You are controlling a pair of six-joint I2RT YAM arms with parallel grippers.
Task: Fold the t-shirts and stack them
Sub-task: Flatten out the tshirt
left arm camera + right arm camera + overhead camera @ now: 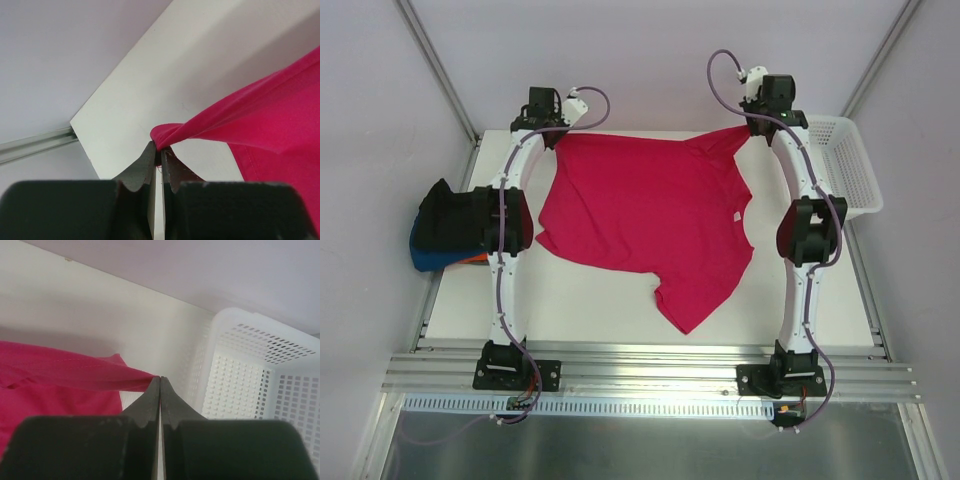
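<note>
From above, the crimson-pink t-shirt [645, 225] lies spread over the middle of the white bench [590, 310], between the two arms. Its two far corners are drawn out towards the back edge. The left jaws meet the far left corner and the right jaws meet the far right one, each closed on the cloth. At the bench's left edge, just beside the left arm [505, 250], a black shirt [445, 212] sits on top of a blue shirt [425, 258], and a sliver of an orange shirt [470, 260] shows beneath. A white mesh basket [845, 165] stands at the far right corner.

In the left wrist view, the jaws are narrowed to a slit and pinch a bunched fold of the crimson-pink t-shirt [260, 125] right at their tips. The cloth runs away to the right, above the bench [150, 90].

In the right wrist view, the jaws are pressed together on a thin point of the crimson-pink t-shirt [60, 382]. The cloth stretches off to the left, and the basket [250, 380] is close by on the right.
</note>
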